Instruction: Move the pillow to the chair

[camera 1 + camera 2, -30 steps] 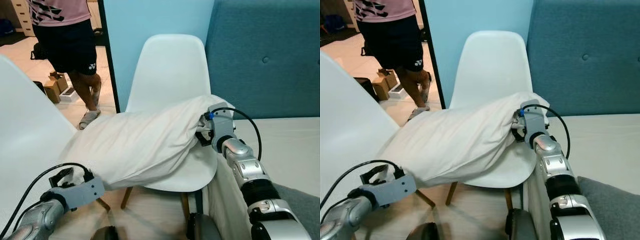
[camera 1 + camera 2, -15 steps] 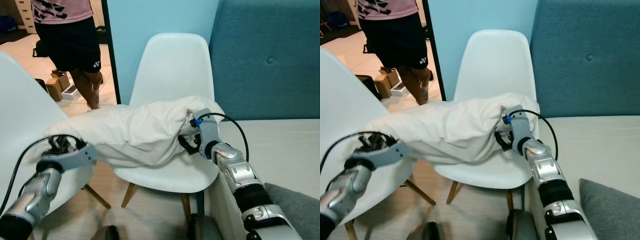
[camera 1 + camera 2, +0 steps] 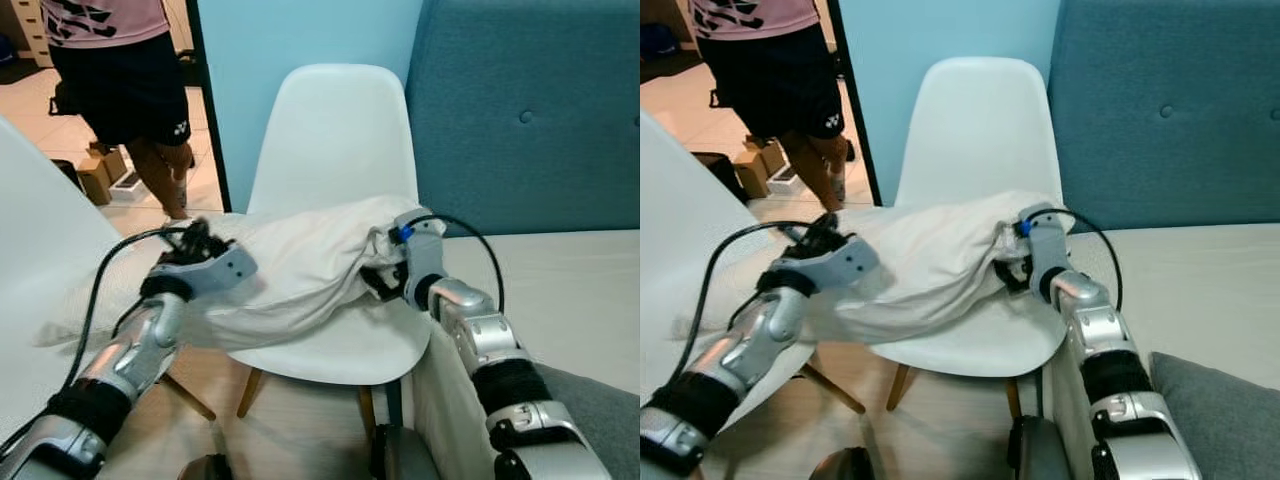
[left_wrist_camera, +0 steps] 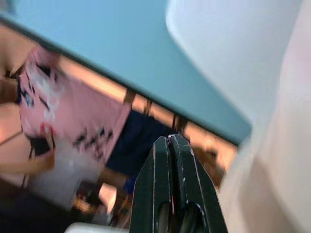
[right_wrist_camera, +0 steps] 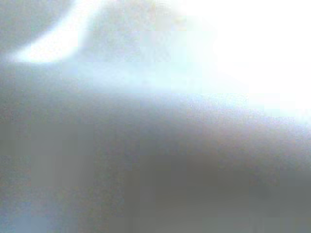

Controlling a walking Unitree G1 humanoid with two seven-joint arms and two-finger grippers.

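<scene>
The chair (image 3: 335,150) stands at 12 o'clock. The pillow (image 3: 300,265) lies across its seat, long axis 3 to 9, its 9 o'clock end overhanging. The left tool (image 4: 175,189), fingers pressed together, has risen onto the pillow since a second ago. The right tool (image 3: 385,280) is buried in fabric; it grips the pillowcase.

A rumpled white pillow (image 3: 300,270) sags across the seat of the white chair (image 3: 335,150) before me, one end overhanging its edge.
</scene>
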